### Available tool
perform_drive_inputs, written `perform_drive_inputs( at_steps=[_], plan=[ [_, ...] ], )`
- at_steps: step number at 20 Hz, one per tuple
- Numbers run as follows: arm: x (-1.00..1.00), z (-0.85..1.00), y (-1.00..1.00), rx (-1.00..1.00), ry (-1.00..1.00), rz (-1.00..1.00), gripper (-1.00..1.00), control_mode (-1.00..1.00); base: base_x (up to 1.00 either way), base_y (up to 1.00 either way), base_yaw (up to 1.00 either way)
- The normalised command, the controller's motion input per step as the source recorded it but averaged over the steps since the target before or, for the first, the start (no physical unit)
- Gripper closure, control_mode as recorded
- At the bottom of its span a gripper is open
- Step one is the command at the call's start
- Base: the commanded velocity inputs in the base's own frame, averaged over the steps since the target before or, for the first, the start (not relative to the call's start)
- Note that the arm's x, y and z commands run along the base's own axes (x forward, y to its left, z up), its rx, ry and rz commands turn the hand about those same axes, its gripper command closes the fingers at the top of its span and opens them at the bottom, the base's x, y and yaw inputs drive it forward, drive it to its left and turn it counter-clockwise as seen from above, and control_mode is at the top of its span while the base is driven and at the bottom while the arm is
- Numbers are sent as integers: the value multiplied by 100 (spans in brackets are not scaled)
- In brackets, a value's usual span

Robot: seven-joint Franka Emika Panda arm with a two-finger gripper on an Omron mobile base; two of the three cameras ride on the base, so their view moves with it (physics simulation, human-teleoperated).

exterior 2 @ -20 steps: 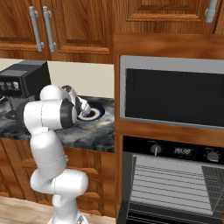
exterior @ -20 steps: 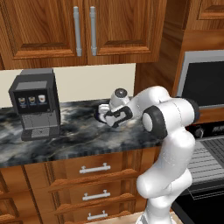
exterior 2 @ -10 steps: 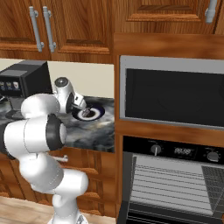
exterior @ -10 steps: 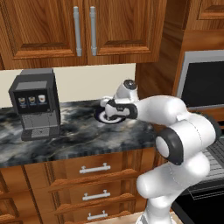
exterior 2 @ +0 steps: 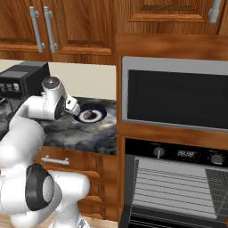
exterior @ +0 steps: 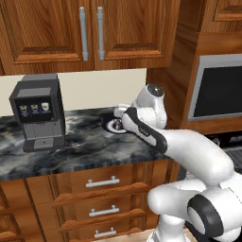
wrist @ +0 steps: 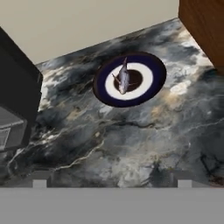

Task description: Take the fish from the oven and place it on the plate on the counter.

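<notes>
A wooden kitchen: dark marble surface [wrist: 131, 140] with white veins, black coffee machine [exterior: 38, 111] at its left end, built-in steel oven [exterior 2: 178, 187] with grey wire racks standing open at the right. The small silvery fish [wrist: 123, 78] lies across the round blue-rimmed plate [wrist: 155, 72], on its dark centre. The tool [wrist: 111, 183], fingers spread and holding nothing, has drawn back from the plate over the last second. Judged from this, delivery is done; only retreat remains.
</notes>
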Motion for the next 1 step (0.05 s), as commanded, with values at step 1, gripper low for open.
perform_drive_inputs(
  at_steps=[1],
  plan=[
    [-100, 61, 0, 0, 0, 0, -100, -100, 0, 0, 0]
  ],
)
